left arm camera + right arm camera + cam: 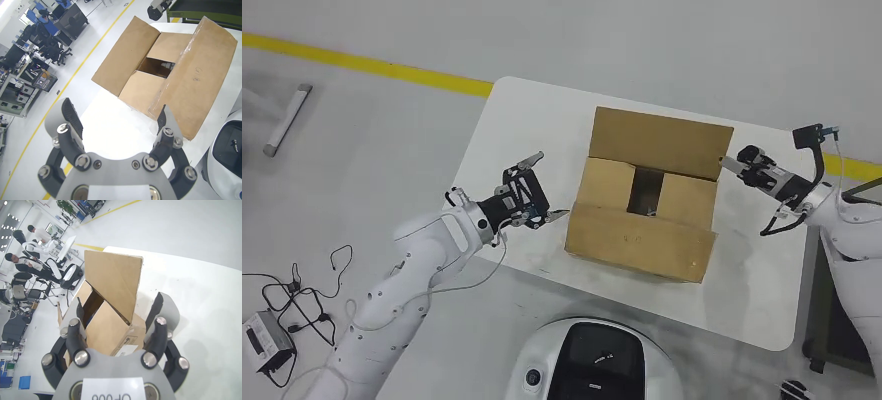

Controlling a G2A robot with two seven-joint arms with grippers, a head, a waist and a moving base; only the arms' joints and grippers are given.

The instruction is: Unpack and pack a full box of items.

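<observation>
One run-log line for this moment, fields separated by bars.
cardboard box: on table, outer flaps open | left pincer: open, beside box | right pincer: open, at box end

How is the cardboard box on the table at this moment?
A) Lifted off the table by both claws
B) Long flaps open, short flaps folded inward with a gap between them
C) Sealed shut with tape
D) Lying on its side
B: the cardboard box stands upright on the table, its long flaps open and its short flaps folded inward, with a dark gap between them.
</observation>
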